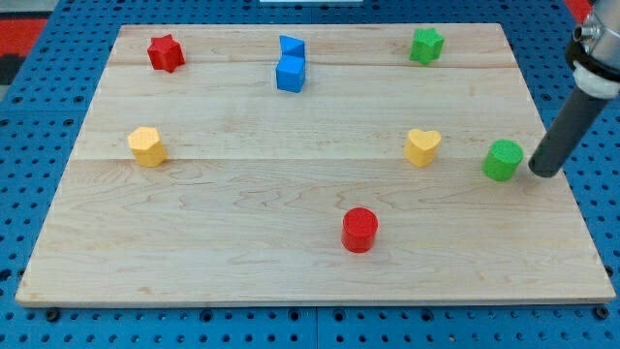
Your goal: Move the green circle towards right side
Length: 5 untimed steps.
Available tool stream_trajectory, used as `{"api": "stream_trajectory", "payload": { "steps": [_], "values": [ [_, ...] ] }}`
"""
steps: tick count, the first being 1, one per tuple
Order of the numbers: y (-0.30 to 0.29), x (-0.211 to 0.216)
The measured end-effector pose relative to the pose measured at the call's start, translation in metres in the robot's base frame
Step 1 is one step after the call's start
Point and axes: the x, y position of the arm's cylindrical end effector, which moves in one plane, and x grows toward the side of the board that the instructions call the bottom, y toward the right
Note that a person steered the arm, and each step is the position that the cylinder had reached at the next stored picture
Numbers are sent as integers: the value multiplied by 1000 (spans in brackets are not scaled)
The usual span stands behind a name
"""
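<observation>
No legible text, label, number or sign anywhere on the blocks or board.

A straight dark grey rod, matt and round in section; my tip (544, 173) ends blunt and flat; above, the rod meets a pale silver-white collar with a darker band; a scrap of red shows at the top corner.

I see my straight dark rod come in from the view's upper right corner, below a pale collar at the wrist, and slant down towards the view's left. My tip (543, 172) sits low at the view's right side, at table height. No more of the arm shows.
</observation>
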Motion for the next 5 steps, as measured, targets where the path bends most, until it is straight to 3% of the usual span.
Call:
{"api": "stream_trajectory", "payload": {
  "steps": [1, 2, 5],
  "values": [
    [-89, 10],
    [-71, 12],
    [-134, 42]
  ]
}}
